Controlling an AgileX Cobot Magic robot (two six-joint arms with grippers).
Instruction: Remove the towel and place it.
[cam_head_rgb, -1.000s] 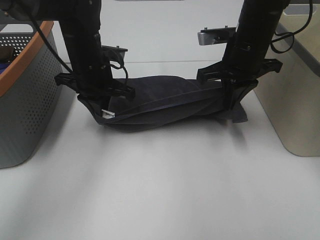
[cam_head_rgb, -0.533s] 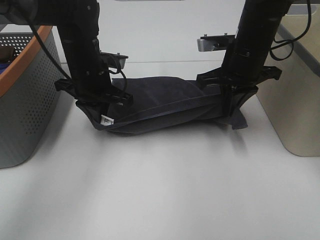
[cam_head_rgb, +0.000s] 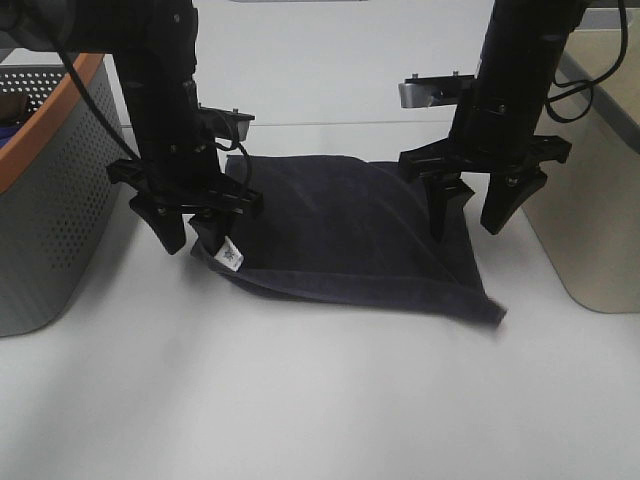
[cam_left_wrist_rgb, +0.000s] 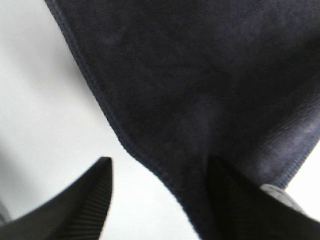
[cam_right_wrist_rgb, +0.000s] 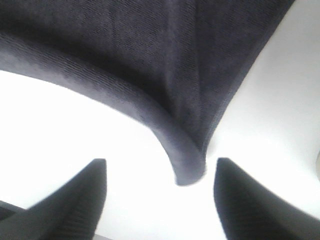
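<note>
Towel (cam_head_rgb: 345, 235) flat, long axis left-right

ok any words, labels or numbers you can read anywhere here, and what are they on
None can be read.
White tag at the corner of the towel, near the left gripper: dark marks on it, too small and blurred to make out.
Grey perforated basket, beige bin, table and both arms: no lettering visible.
</note>
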